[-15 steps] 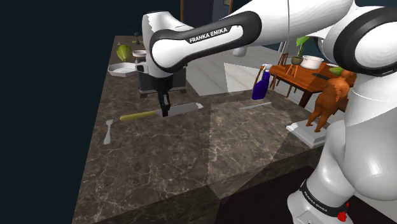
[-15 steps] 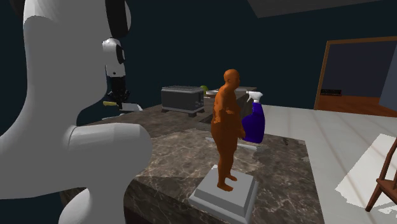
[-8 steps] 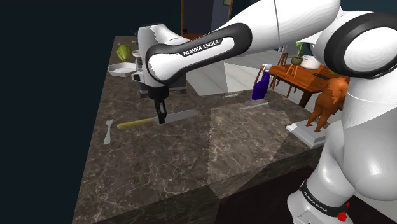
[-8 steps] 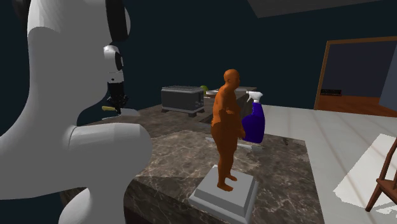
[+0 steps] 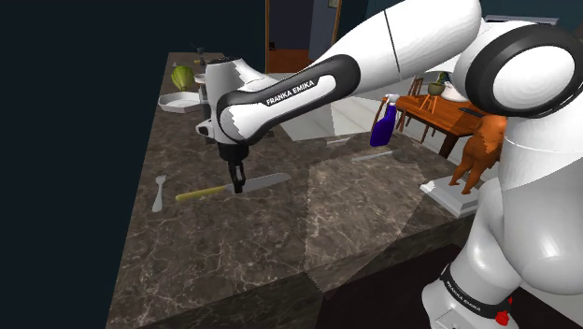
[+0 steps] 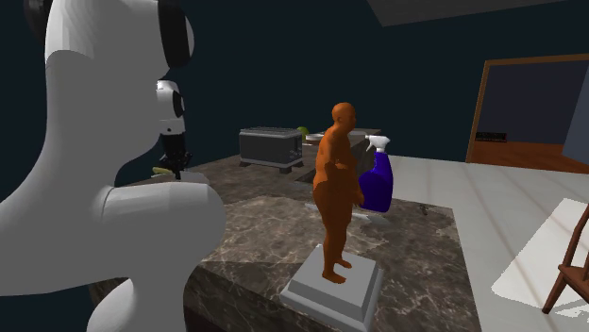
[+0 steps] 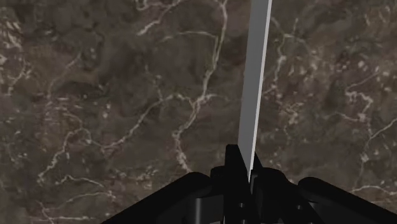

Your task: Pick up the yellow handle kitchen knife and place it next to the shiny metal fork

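The knife [image 5: 268, 179] in the shoulder view lies level and low over the dark marbled worktop [image 5: 280, 252]. Its yellow handle points toward that view's left and its grey blade toward the right. The black gripper [image 5: 237, 183] comes straight down on it and is clamped where blade and handle meet. I cannot tell whether the knife touches the worktop. The fork [image 5: 160, 193] lies on the worktop just beyond the handle's end, on the view's left, apart from the knife. Farther back stand a white dish [image 5: 177, 101] and a green thing [image 5: 182, 77]. A purple spray bottle [image 5: 381, 126] and an orange figure [image 5: 481, 150] stand well off to the view's right.

In the second exterior view the gripper [image 6: 176, 170] hangs down at the far side of the worktop [image 6: 255, 217], with a bit of the knife's [image 6: 162, 172] yellow handle showing beside it. A grey toaster [image 6: 272, 146] stands behind, and the orange figure [image 6: 337, 193] is in front on a grey base, with the spray bottle [image 6: 378, 184] just past it.

In the wrist view the gripper [image 7: 247, 172] clasps the knife [image 7: 254, 76] between its two fingers [image 7: 232, 167]. The blade is seen thin, on edge, running away from them over the worktop [image 7: 95, 95].
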Action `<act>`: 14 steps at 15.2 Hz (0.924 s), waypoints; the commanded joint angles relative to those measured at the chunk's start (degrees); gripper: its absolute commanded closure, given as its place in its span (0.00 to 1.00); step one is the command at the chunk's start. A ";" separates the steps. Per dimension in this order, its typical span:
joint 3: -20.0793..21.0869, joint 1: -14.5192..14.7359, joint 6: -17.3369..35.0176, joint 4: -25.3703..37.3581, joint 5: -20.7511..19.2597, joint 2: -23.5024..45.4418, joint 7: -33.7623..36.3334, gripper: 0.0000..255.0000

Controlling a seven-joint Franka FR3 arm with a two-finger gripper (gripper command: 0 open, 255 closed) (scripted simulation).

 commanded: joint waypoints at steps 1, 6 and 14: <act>0.01 0.01 1.40 -0.73 0.00 0.64 0.04 1.00; 0.01 0.00 4.29 -2.13 0.01 2.13 0.07 1.00; 0.01 0.00 4.28 -2.12 0.01 2.13 0.07 0.00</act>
